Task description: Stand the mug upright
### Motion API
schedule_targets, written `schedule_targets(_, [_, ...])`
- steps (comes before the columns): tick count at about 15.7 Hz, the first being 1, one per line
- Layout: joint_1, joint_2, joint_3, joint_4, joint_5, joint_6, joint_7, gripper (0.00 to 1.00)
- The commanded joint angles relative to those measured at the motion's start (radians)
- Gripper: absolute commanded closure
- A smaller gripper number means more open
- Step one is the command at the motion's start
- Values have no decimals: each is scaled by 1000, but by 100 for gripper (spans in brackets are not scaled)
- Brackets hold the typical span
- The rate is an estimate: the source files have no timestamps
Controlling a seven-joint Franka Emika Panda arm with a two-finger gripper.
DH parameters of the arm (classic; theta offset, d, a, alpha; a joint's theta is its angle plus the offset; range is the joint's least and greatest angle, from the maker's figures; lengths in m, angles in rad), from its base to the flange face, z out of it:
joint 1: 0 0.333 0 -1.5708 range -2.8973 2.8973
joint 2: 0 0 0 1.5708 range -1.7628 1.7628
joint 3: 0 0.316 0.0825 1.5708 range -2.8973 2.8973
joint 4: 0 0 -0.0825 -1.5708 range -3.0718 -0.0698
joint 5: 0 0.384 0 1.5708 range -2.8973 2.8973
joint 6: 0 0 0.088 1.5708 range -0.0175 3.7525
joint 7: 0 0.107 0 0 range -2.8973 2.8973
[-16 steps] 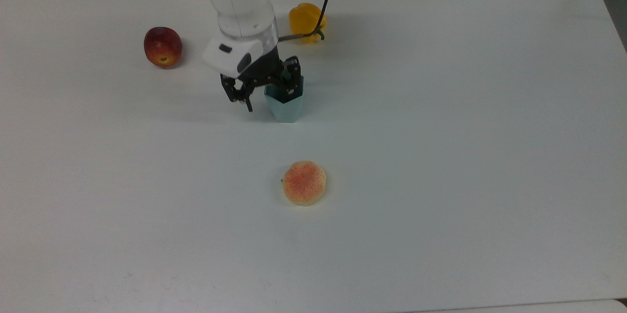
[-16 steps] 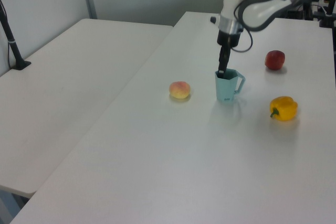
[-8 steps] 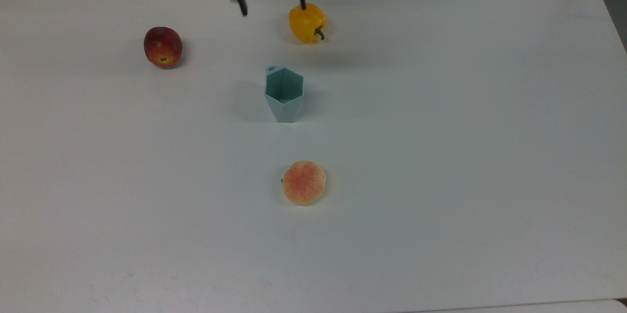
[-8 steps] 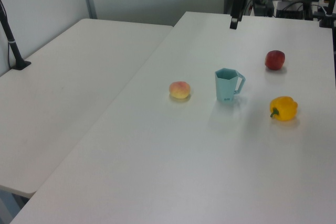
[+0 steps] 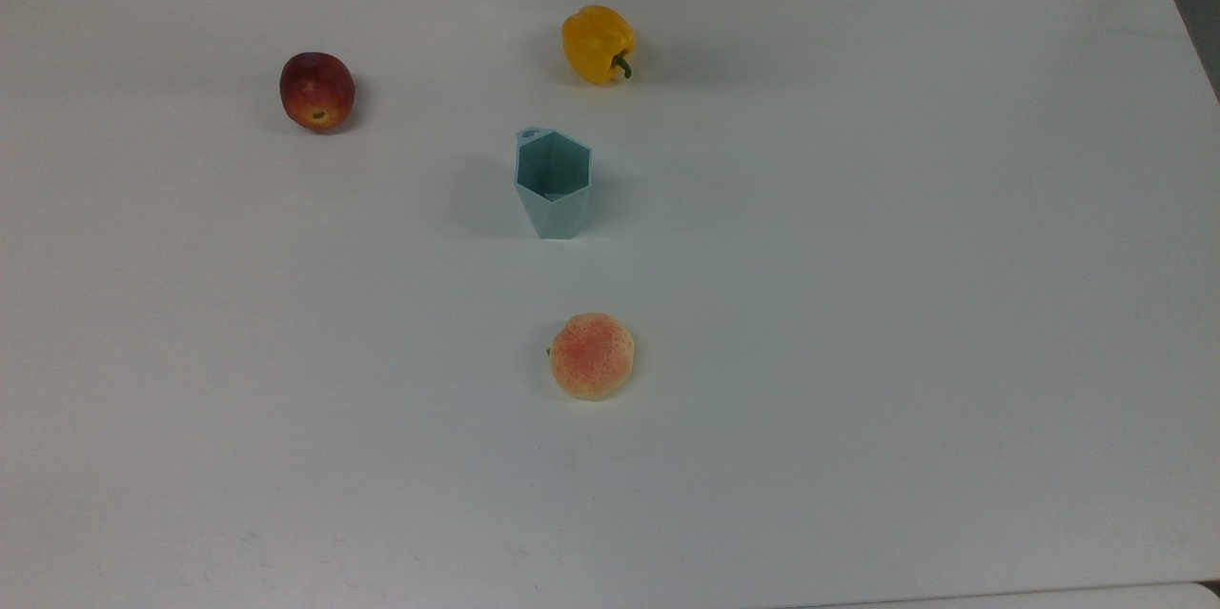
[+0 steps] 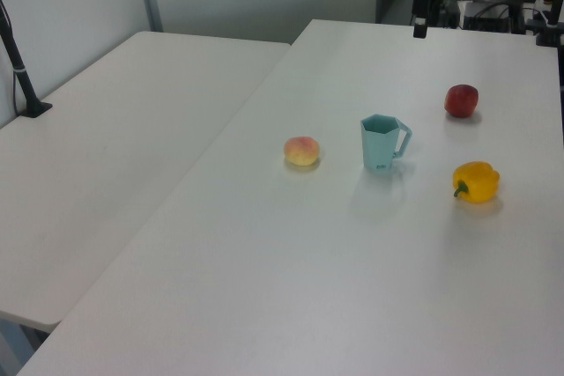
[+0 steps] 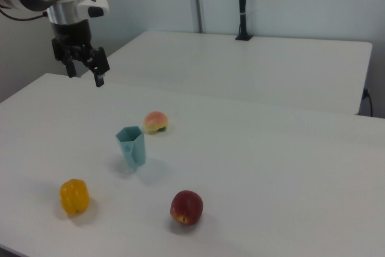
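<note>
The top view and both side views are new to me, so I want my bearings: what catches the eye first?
The pale blue mug stands upright, mouth up, mid-table, touching nothing. Three bright fruits ring it: in the top view, a yellow pepper above it, a red apple toward the upper left, a peach below. The end effector hangs open, high above the table's far corner in the right view.

Top view looks down; left and right views face across the table (image 5: 858,304) at roughly right angles to each other.
</note>
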Motion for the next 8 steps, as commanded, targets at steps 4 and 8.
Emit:
schedule_targets(4, [100,-18,-141,-54,-25,127,-110,0])
schedule_targets(8, [101,-17,-141,-52,-31,125,-111,0])
